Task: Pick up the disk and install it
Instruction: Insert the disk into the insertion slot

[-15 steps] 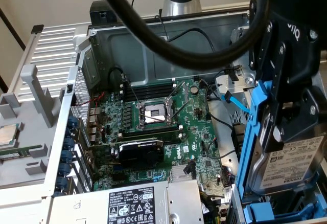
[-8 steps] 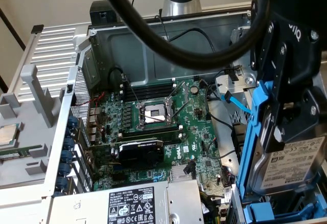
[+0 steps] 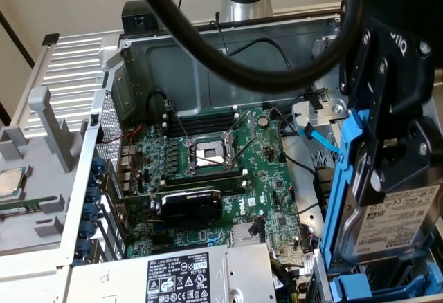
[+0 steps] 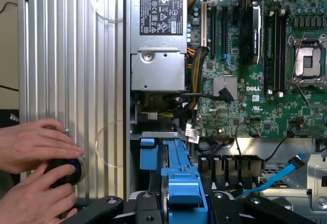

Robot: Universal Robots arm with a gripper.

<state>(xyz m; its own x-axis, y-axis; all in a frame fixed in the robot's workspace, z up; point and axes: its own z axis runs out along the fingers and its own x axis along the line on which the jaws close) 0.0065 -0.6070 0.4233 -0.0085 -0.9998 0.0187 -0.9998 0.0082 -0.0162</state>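
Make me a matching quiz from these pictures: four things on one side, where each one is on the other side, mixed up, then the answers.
Things
1. disk
2. processor chip
3. power supply box
4. person's hands

Places
A. on a black knob
B. inside the computer case, beside the motherboard
C. clamped in the gripper
D. outside the case, at the exterior view's left

Pairs: 1-C, 2-D, 3-B, 4-A
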